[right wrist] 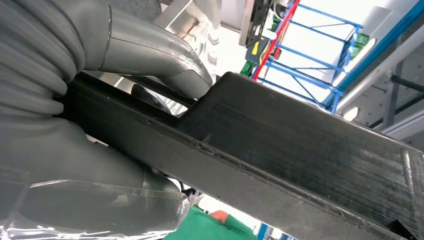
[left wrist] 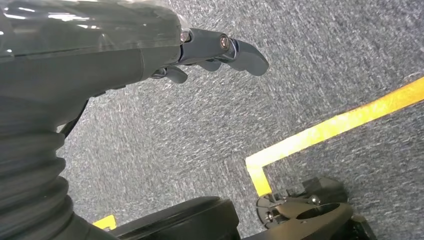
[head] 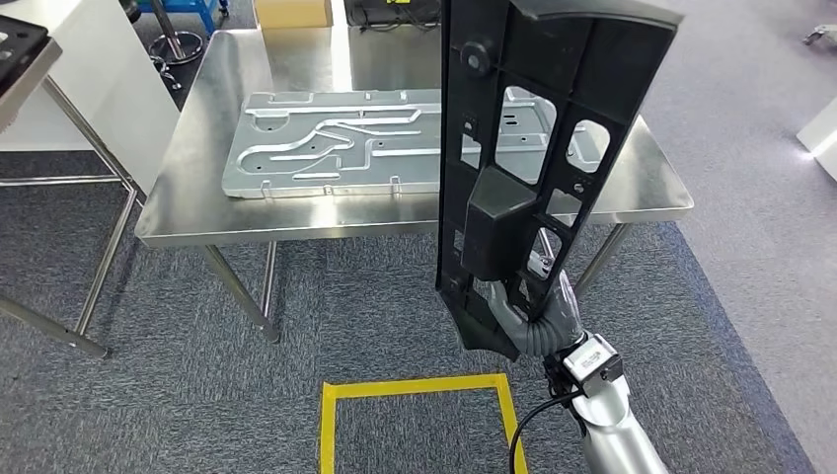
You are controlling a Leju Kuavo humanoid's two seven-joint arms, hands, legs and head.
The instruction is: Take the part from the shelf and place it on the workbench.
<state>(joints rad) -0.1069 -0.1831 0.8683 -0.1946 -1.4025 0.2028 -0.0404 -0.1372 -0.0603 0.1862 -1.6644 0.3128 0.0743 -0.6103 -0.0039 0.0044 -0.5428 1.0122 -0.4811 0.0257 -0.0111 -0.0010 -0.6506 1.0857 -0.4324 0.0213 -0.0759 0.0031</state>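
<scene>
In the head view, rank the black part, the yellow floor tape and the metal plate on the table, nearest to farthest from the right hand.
1. black part, gripped by the right hand.
2. yellow floor tape, on the carpet just left.
3. metal plate, back on the table.

A long black moulded plastic part [head: 523, 148] with a matt, faintly textured skin is gripped by the right robot hand [head: 538, 316], whose thumb is covered in smooth grey rubbery material; fine ribbing is seen along the part's edge in the right wrist view. The wrist is sheathed in a ribbed grey bellows cover, above a silver metal forearm. A brushed stainless-steel table [head: 296, 212] with a soft sheen carries a pressed, silvery sheet-metal panel [head: 345, 143] with embossed channels. The floor is laid with rough grey carpet [head: 178, 395], marked with glossy yellow tape [head: 415, 387]. The left robot hand [left wrist: 215, 50] is finished in smooth dark grey plastic
</scene>
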